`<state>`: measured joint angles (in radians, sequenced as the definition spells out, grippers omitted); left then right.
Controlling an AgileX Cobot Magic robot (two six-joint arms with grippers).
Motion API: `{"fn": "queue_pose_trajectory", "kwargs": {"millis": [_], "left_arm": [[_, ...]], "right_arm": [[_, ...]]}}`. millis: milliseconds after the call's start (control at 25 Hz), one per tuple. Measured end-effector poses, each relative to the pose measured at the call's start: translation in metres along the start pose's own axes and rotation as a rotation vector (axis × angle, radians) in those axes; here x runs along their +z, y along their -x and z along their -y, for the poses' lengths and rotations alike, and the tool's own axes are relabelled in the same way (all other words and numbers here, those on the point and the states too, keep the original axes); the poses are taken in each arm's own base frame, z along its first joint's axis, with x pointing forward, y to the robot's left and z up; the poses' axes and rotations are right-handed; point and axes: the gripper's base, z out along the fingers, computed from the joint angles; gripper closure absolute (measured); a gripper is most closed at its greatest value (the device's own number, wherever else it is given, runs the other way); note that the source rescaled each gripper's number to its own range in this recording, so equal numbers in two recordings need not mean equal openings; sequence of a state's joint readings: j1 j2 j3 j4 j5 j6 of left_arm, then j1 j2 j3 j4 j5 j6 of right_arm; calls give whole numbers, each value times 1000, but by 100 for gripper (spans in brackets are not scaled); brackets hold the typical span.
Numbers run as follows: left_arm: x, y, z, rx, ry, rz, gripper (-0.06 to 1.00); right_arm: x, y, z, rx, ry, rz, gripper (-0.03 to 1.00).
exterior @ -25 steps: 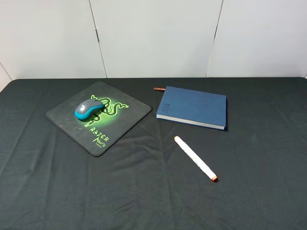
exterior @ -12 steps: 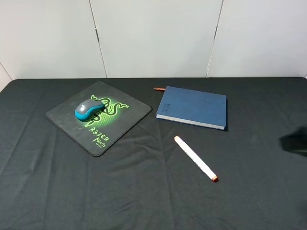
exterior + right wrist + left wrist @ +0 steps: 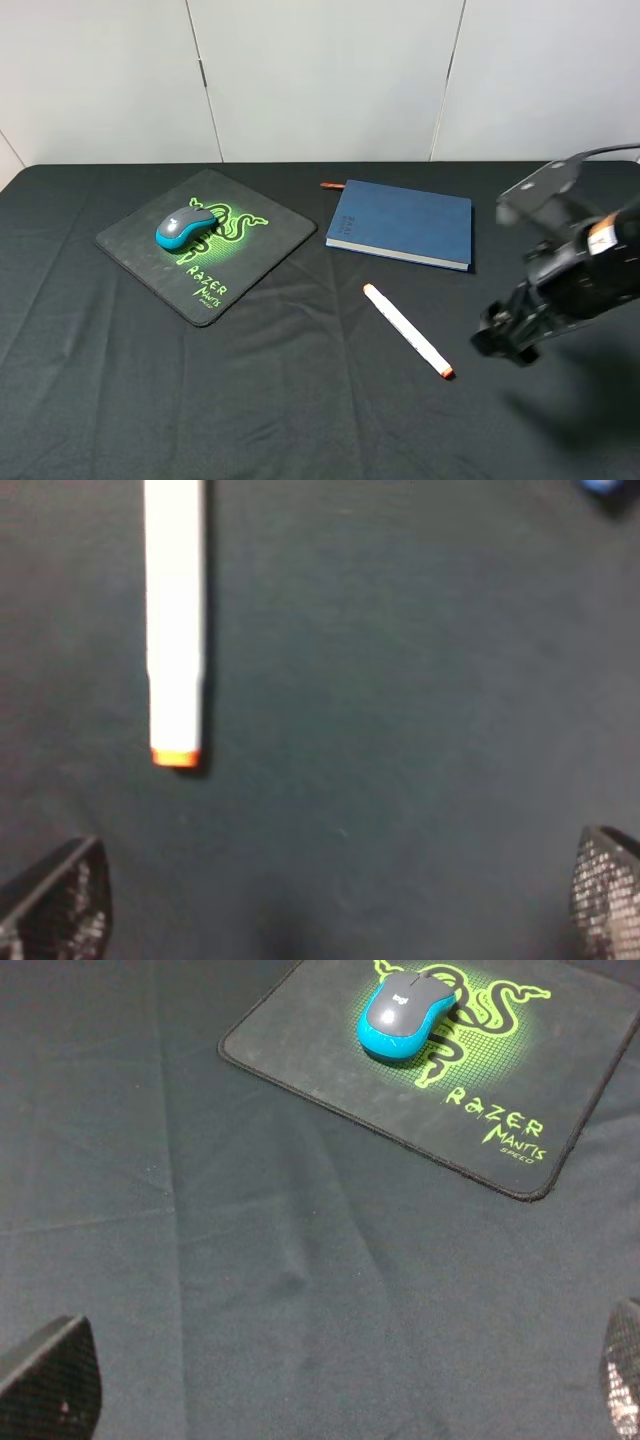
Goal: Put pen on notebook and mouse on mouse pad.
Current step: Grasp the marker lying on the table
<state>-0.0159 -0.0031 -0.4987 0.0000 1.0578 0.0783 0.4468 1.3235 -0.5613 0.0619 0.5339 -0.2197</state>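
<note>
The right tool (image 3: 503, 338) has swung in from the right edge, where half a second ago only a dark blur showed and a second ago nothing at all. The objects lie as they did before. Its arm slopes down from the right, with the tool low over the surface (image 3: 260, 410), just right of the orange tip of the pen (image 3: 405, 328). Its fingers (image 3: 55, 905) stand wide apart with nothing between them. The pen lies on the cloth in front of the notebook (image 3: 402, 222), apart from it. The mouse (image 3: 187, 226) sits on the mouse pad (image 3: 140, 250). The left tool (image 3: 335, 1385) hangs spread wide and empty over bare cloth near the pad.
</note>
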Motion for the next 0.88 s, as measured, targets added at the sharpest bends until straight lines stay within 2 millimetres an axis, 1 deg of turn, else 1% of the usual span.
{"fn": "queue_pose_trajectory", "kwargs": {"millis": [160,360,720,880], "left_arm": [[0,0,0,0,0,0,-6],[0,0,0,0,0,1,-6],[0,0,0,0,0,1,-6],[0,0,0,0,0,1,-6]], "right_arm": [[16,15,-14,-71,30,-41,-3],[30,37,-23,-116,47,-59,-3],[56,65,-23,-105,59,-86,-3],[66,74,-23,-102,60,-92,-3]]}}
